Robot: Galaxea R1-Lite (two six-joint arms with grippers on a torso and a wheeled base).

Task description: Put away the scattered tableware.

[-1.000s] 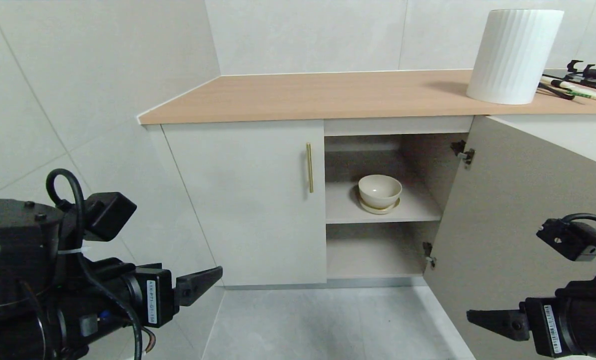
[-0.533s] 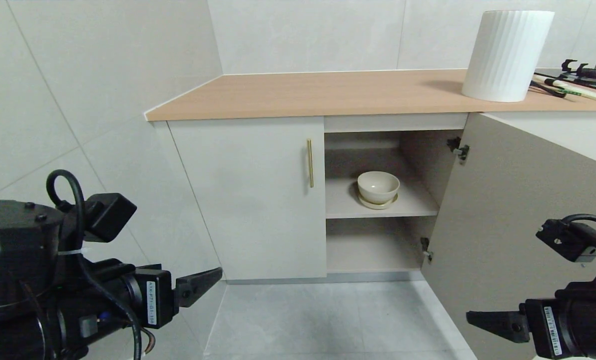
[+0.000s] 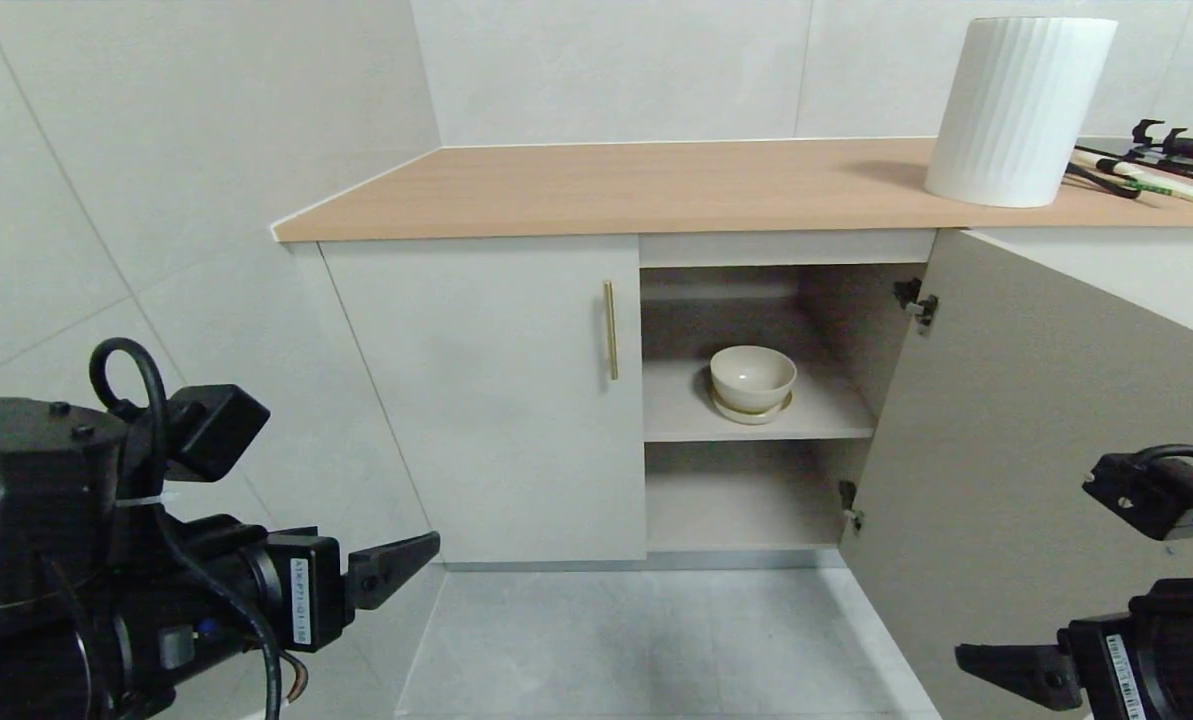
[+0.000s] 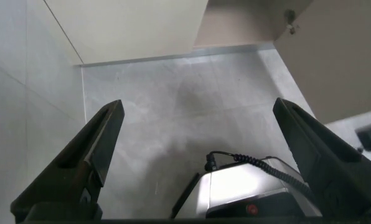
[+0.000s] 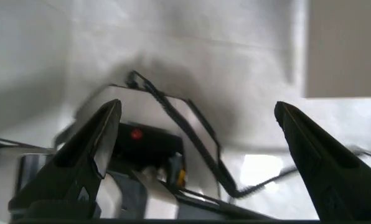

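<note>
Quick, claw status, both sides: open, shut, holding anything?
Left claw: open, holding nothing.
Right claw: open, holding nothing.

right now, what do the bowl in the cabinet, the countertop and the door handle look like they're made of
Bowl: probably glazed ceramic, going by the smooth cream surface with a soft sheen and the thick rim.
Countertop: wood or wood-look laminate. The even tan grain and matte finish leave it open which.
Door handle: looks like metal with a brass or gold finish. It is a slim straight bar.
</note>
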